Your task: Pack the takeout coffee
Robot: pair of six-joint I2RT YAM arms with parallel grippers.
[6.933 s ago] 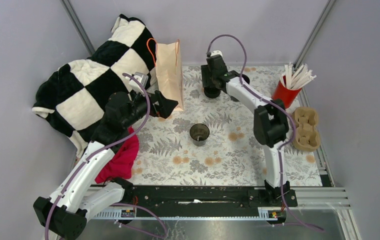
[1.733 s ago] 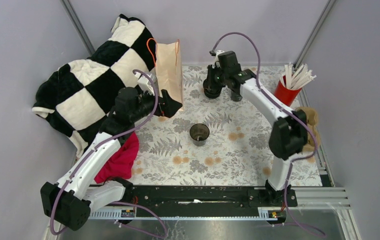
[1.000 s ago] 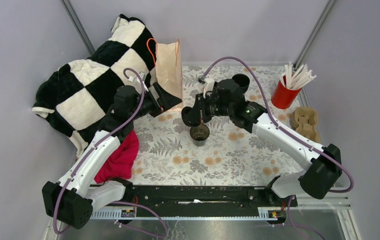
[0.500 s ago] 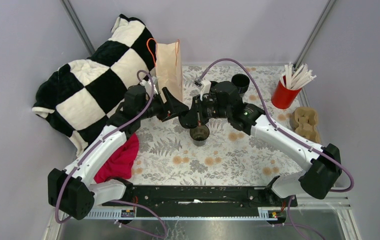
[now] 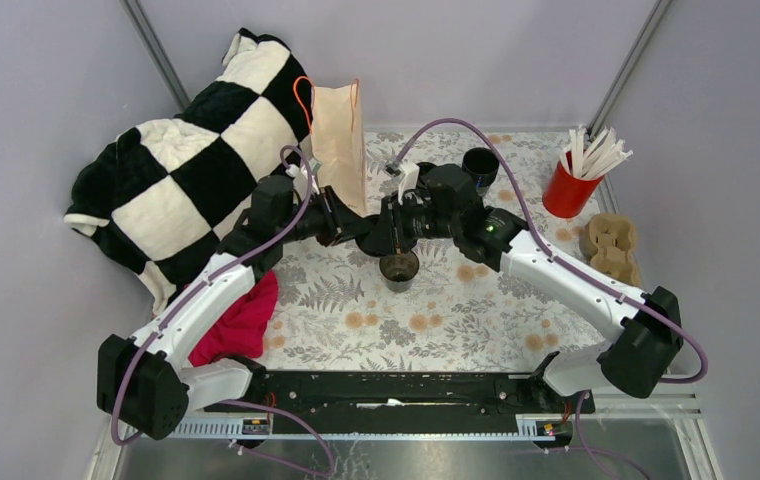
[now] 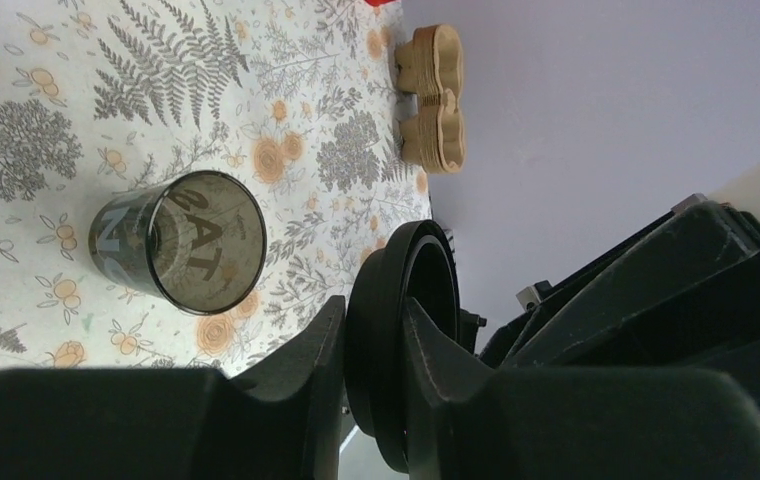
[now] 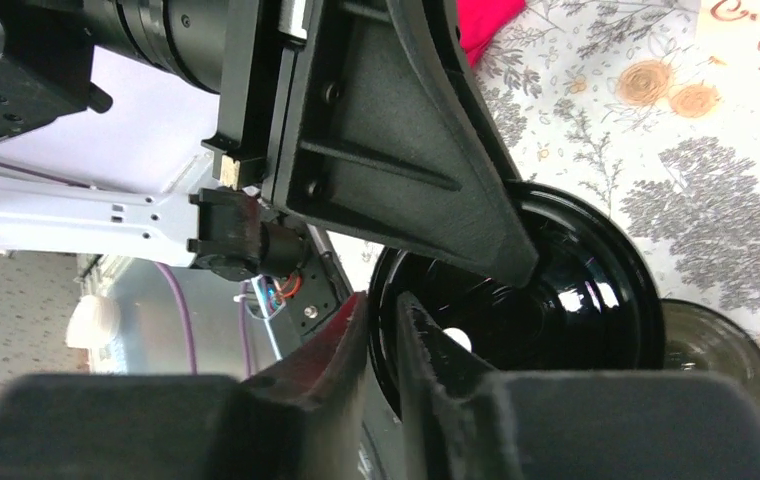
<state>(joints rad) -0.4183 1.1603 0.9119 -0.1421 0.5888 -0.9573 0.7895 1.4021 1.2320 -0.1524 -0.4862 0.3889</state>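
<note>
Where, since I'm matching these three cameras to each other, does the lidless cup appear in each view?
Top external: the lidless cup stands upright in the middle of the fern-print cloth.
Left wrist: cup left of centre, mouth toward the camera.
Right wrist: only part of the cup shows, at the lower right.
Shared landmark: the fern-print cloth in all views; the black lid beside the cup in both wrist views.

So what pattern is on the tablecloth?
White tablecloth: grey ferns, orange flowers; clearest in left wrist view.
</note>
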